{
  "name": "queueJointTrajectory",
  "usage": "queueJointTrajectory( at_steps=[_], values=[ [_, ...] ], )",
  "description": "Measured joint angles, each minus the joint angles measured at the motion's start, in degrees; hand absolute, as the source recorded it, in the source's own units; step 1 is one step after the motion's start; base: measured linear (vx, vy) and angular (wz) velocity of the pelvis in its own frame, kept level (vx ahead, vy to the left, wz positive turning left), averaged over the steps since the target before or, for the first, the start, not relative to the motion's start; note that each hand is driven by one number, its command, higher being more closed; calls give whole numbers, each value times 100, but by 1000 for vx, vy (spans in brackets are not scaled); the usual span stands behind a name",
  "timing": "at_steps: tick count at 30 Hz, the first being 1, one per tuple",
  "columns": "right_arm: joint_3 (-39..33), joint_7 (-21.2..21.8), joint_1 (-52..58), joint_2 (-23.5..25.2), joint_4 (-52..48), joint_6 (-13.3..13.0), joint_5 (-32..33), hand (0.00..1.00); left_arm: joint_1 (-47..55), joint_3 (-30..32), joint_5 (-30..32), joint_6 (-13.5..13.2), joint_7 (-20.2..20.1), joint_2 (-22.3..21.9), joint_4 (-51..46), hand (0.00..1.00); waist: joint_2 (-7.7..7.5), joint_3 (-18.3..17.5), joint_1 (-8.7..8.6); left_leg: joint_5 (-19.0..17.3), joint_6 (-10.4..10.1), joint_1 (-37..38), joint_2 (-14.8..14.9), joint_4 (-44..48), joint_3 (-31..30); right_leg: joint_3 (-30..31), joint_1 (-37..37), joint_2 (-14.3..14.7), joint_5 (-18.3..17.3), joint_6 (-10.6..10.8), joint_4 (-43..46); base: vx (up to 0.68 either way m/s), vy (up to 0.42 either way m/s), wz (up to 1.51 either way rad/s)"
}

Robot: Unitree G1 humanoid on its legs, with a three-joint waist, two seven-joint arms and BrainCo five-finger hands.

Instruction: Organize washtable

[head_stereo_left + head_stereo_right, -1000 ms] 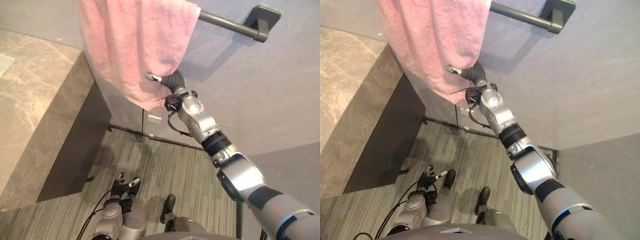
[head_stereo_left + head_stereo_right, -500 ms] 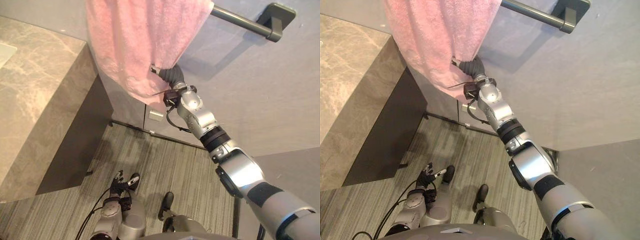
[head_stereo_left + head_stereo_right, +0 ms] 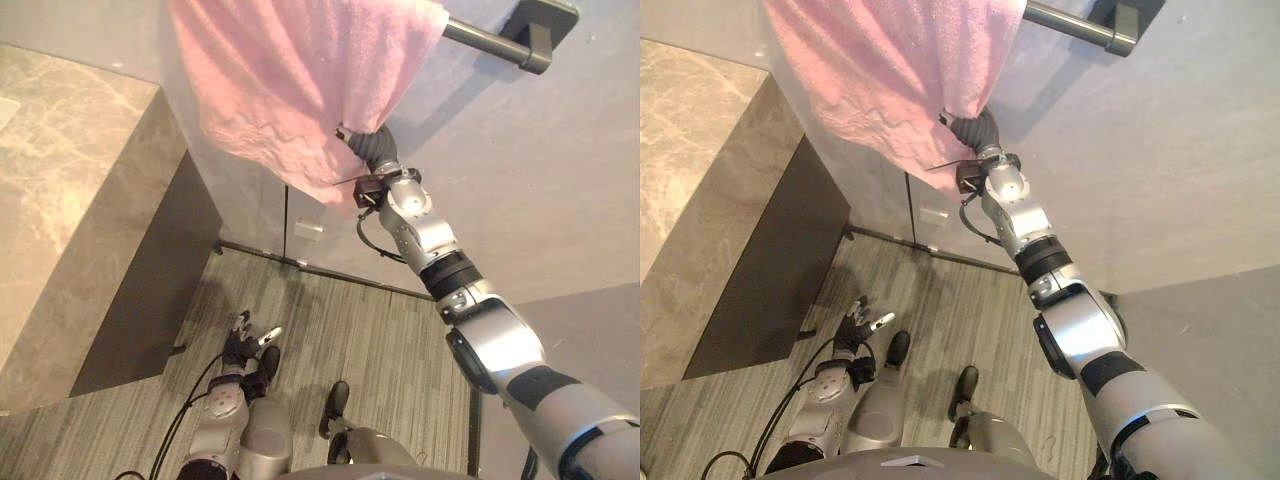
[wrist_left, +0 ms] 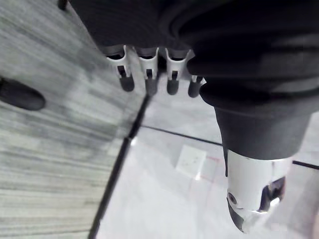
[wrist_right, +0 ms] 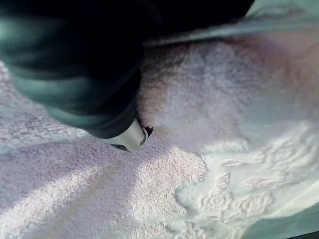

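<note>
The pink towel [image 3: 290, 80] hangs over the dark towel bar [image 3: 490, 42] on the wall, up beside the marble desk [image 3: 70, 180]. Our right robot hand [image 3: 368, 150] is raised into its lower edge, where the cloth gathers in folds around it. We cannot tell whether this hand is clamped on the towel or only pressed into it. Our left robot hand [image 3: 243, 348] hangs low near the floor [image 3: 340, 320], its fingers relaxed and apart, holding nothing. The risk we see is an uneven pull: the towel's lower edge already slants, so a hard downward or sideways tug could drag it off the bar onto the floor. If the hold is shallow, the thick terry could slip free and leave the towel crooked. Reaching further in could knock the hand against the wall.
</note>
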Motion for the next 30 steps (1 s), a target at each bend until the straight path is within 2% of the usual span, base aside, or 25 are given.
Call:
queueJointTrajectory(
  at_steps=[11,15,18,25,30],
  values=[
    [-87,78,808,-158,-708,-138,-192,100,193,-112,-439,-169,2,-13,-1330,0,-1,-5,-95,16,-12,80,-28,1,154,90,28,-36,0,0,-1,4,6,-5],
    [-131,119,1148,-147,-980,-250,-253,100,156,-82,-441,-243,40,5,-2260,0,1,-14,-131,13,-7,111,-50,1,189,131,47,-56,1,-1,-7,-8,15,-4],
    [-141,127,1355,-117,-1135,-257,-252,100,-49,63,-431,-377,178,30,-2674,0,13,-53,-131,15,-4,128,-59,1,219,154,56,-66,10,-14,-14,-10,14,-4],
    [-121,184,1784,264,-1158,-255,-239,100,-730,301,-231,-450,694,139,-3076,0,86,-398,-151,16,-5,164,-66,1,274,184,99,-72,52,-47,-93,-3,3,-3],
    [-46,183,1905,420,-1332,-228,-239,100,-1213,452,260,-458,1098,242,-3257,0,87,-404,-296,15,-3,185,-65,-2,331,246,151,-67,150,-44,-219,-29,8,-6]
  ],
)
